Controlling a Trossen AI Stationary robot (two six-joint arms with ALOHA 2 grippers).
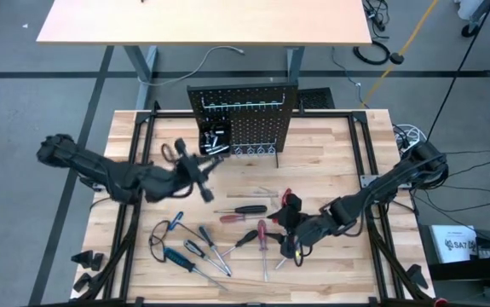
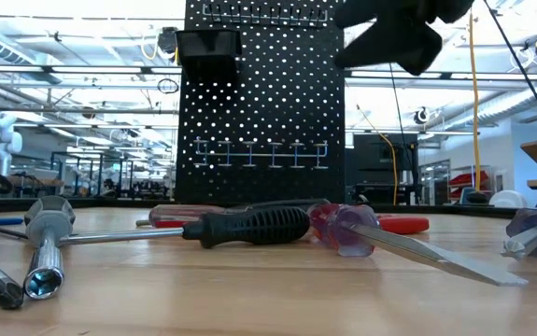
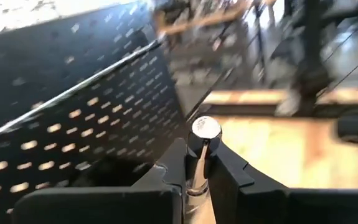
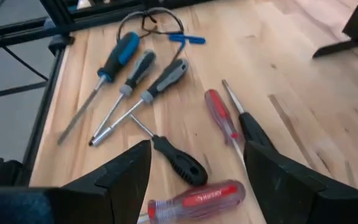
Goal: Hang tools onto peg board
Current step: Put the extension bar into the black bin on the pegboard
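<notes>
The black peg board (image 1: 243,119) stands upright at the table's far middle, with a row of metal hooks (image 2: 261,154) and a small black bin (image 2: 207,45). My left gripper (image 1: 200,169) hovers in front of the board's left part, shut on a silvery metal piece (image 3: 205,129). My right gripper (image 4: 197,180) is open above loose tools at the table's near middle. Below it lie a red clear-handled screwdriver (image 4: 197,202), a black-handled one (image 4: 179,160) and a slim red one (image 4: 221,115). My left gripper (image 3: 197,152) pinches the silvery piece by its shaft (image 3: 197,167) between the two fingers, and the rounded end sticks out past the fingertips. The fingers point about level toward the peg board (image 3: 73,118). The piece is lifted clear of the table.
More tools lie flat on the wood: blue and grey-handled drivers (image 1: 185,247), a black and a red screwdriver (image 1: 243,210), red pliers (image 1: 289,201), a red-handled tool (image 1: 170,152) in front of the board. Black frame rails (image 1: 368,162) run along the table's sides.
</notes>
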